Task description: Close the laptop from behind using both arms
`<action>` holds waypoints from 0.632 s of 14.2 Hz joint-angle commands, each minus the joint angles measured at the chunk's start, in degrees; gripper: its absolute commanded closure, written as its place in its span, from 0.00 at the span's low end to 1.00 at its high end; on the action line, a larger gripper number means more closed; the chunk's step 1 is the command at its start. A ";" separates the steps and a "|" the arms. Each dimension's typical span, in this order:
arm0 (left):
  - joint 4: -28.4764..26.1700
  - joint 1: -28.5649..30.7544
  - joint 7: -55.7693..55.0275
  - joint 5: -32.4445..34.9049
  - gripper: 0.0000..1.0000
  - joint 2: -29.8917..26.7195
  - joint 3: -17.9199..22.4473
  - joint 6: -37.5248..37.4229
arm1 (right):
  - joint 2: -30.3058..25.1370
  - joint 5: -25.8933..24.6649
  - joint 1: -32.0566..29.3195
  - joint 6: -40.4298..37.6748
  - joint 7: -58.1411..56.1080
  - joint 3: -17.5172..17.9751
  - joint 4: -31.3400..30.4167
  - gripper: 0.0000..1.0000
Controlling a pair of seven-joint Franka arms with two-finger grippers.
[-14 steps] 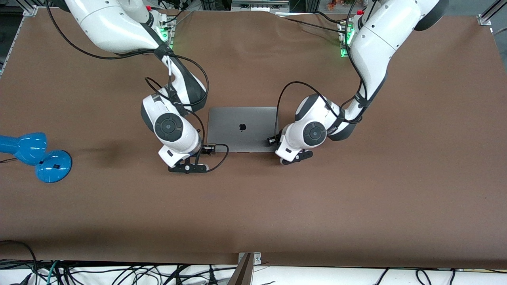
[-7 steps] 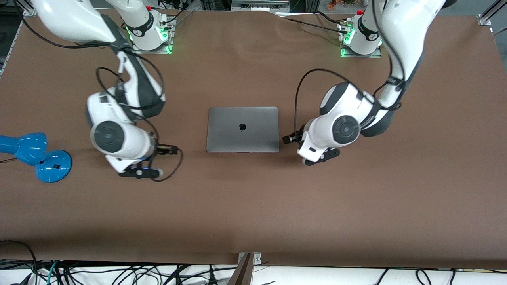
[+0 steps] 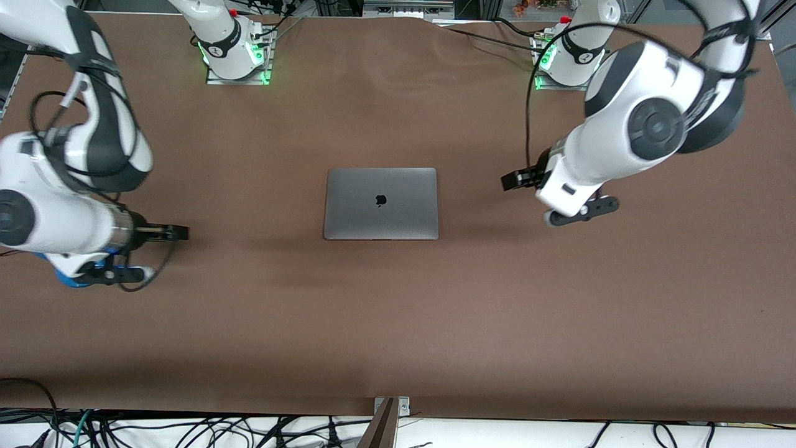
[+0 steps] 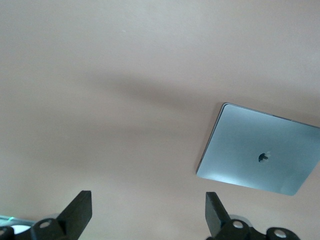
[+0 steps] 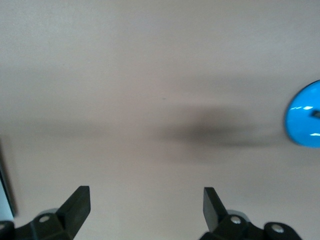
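The space-grey laptop (image 3: 380, 203) lies shut and flat on the brown table, its apple logo up. It also shows in the left wrist view (image 4: 260, 156), and one edge of it shows in the right wrist view (image 5: 5, 192). My left gripper (image 3: 515, 180) is open and empty, up over bare table toward the left arm's end, well apart from the laptop; its fingers (image 4: 80, 212) show wide apart. My right gripper (image 3: 169, 232) is open and empty, over bare table toward the right arm's end; its fingers (image 5: 77, 205) also show wide apart.
A blue desk lamp (image 5: 305, 115) stands at the right arm's end of the table; in the front view the right arm covers it except for a blue rim (image 3: 65, 279). The arm bases (image 3: 233, 53) stand along the table's edge farthest from the front camera.
Both arms have swung up and away from the laptop's sides, each toward its own end of the table. The laptop has stayed shut and has not moved.
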 commanded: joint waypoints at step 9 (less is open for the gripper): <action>-4.73 2.94 17.73 5.59 0.00 -15.83 6.28 -7.03 | -21.36 8.55 9.23 -6.79 -6.15 -19.25 -5.10 0.00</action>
